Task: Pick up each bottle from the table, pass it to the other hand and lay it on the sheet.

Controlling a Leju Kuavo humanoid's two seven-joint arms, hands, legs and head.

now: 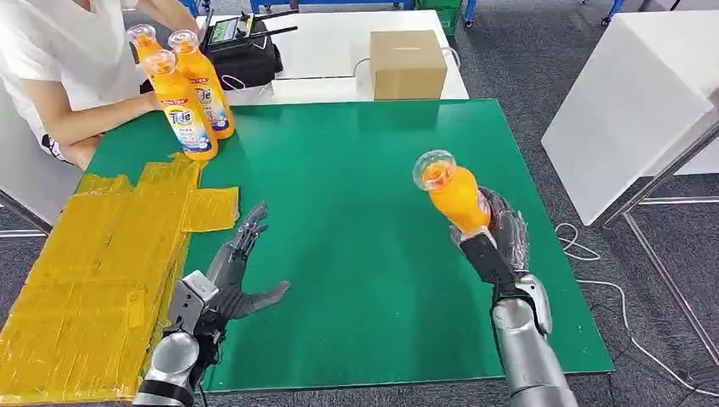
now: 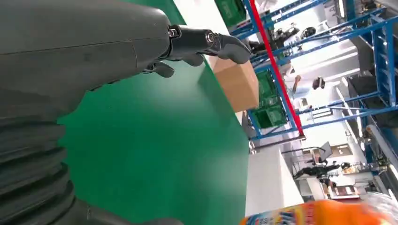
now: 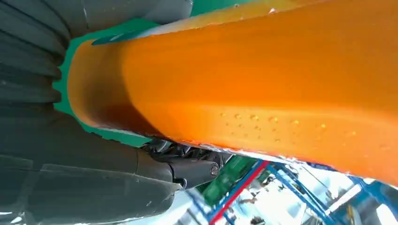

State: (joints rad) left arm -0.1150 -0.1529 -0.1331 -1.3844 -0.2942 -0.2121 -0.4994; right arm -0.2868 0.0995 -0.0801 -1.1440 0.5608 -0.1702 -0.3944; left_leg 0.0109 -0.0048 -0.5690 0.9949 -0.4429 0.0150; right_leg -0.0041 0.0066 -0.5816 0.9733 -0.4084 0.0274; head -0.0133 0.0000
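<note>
The right hand (image 1: 500,233) holds the orange bottle (image 1: 454,193) up at middle right, and it could drop if the empty, spread-out left hand (image 1: 233,275) at lower left grabs badly.

My arms are showing as silver metal tubes, my left hand (image 1: 227,284) and right hand (image 1: 500,242) are looking dark grey with jointed fingers (image 2: 225,44), grey ribbed covers at the wrists, small screws glinting at the index fingers.
</note>
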